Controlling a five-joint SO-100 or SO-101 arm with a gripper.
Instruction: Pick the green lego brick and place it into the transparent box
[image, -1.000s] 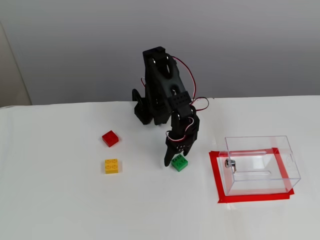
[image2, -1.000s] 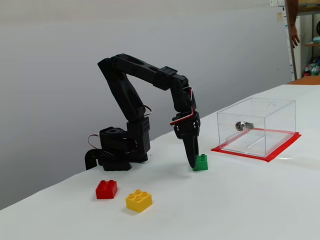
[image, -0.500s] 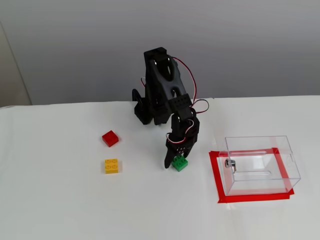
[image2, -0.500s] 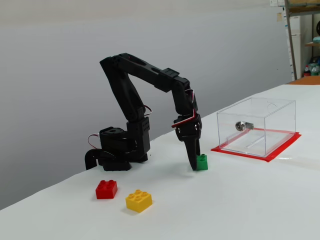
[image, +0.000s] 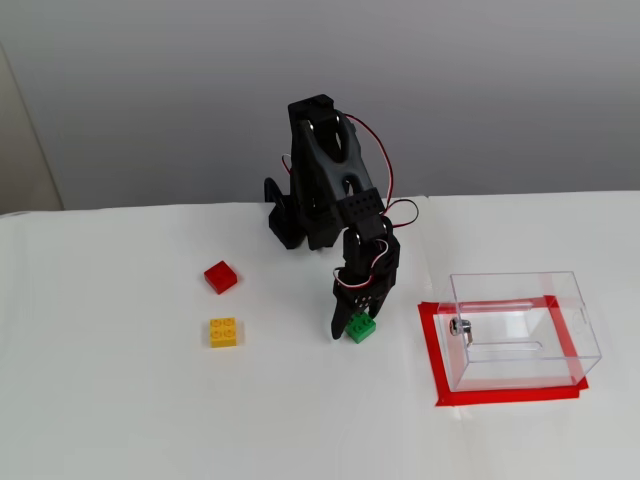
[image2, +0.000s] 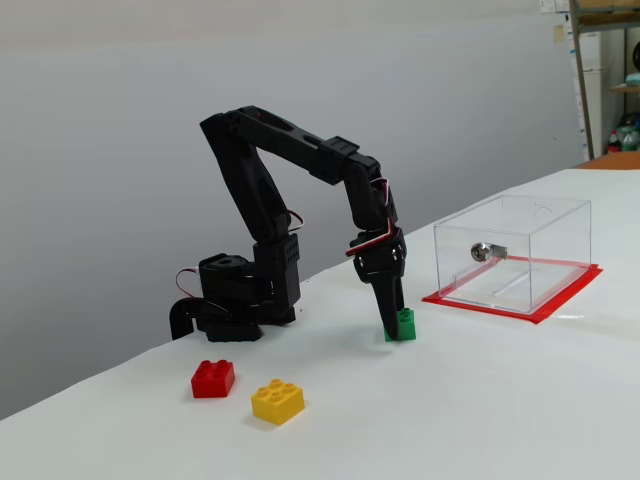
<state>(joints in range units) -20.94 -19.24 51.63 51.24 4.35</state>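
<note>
Arm folded fwd off its base, gripper (image: 350, 326) pointing nearly straight down at the tabletop (image: 120, 400). Same in the side-on fixed view, gripper (image2: 392, 322) tips right at table level.

Green lego brick (image: 361, 328) sat on the table at the fingertips, studs up, not lifted as far as I could see. From the high fixed view one dark finger stood on the brick's left side, the other seemed to cover its upper edge; brick poked out to the lower right of the fingers. In the side-on view the green lego brick (image2: 402, 324) showed just right of the near finger, touching or close to it.

Jaws: partly apart, brick between or against them. Couldn't tell whether they had clamped it; contact on the far side hidden by the fingers.

Key relation: brick lay a bit off-centre toward the box side of the jaws. Brick square, so no long axis to line up. My guess: grasp stage, closing not confirmed; a slightly off-centre pinch could let it twist out.

Transparent box (image: 520, 330) stood well apart to the right in the high view, empty, inside red tape (image: 428, 345). Red brick (image: 221, 276) & yellow brick (image: 223, 331) off to the left, clear of the arm.
</note>
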